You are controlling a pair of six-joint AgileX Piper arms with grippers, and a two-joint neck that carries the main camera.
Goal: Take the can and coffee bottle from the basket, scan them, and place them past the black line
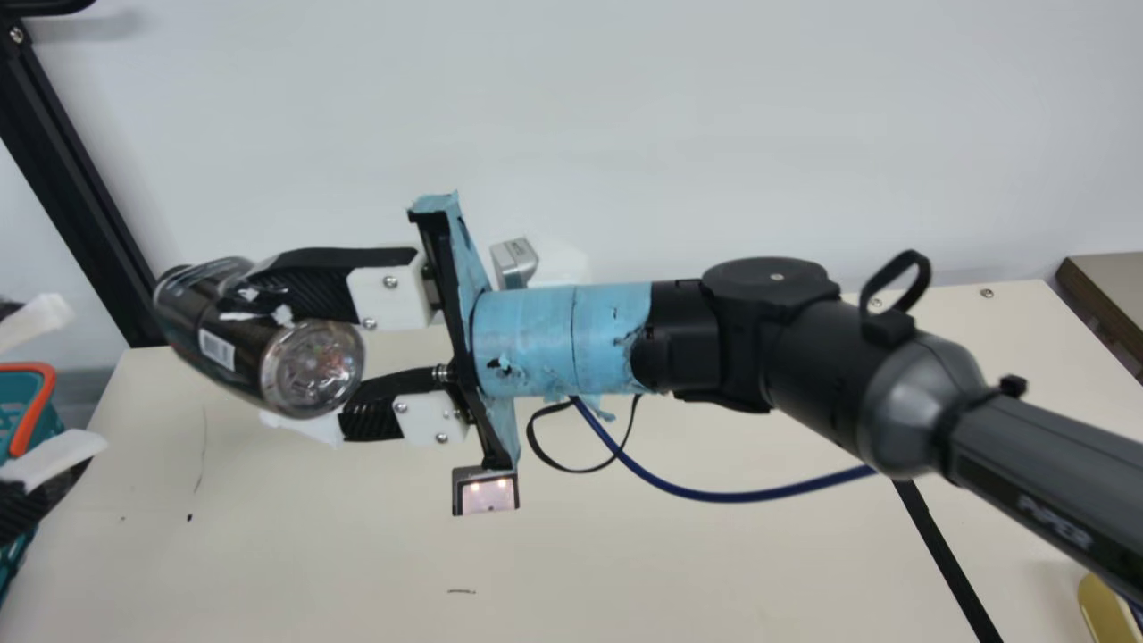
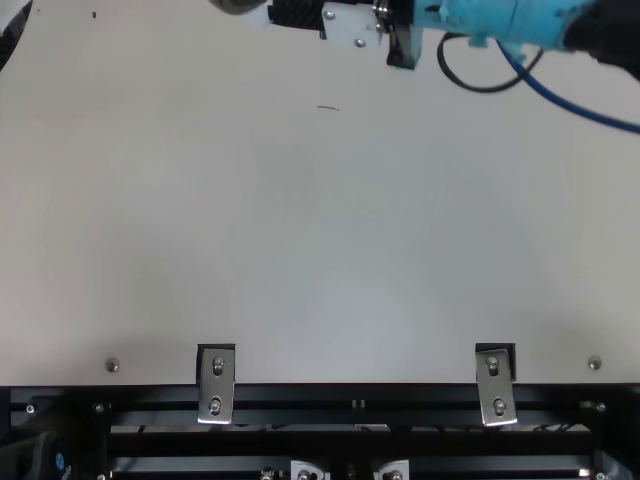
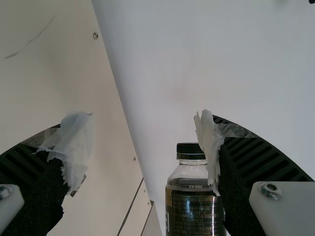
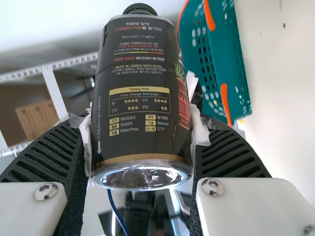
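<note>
Coffee bottle (image 1: 241,362), out of the basket (image 4: 216,42) and pinched by the right jaws, awaits placement past the black line (image 1: 943,554), scan unconfirmed, left jaws spread.

Pale wall (image 1: 643,134), brown boxes (image 4: 38,119)

Basket (image 1: 14,386) partly cut off @ main view's L edge.
</note>
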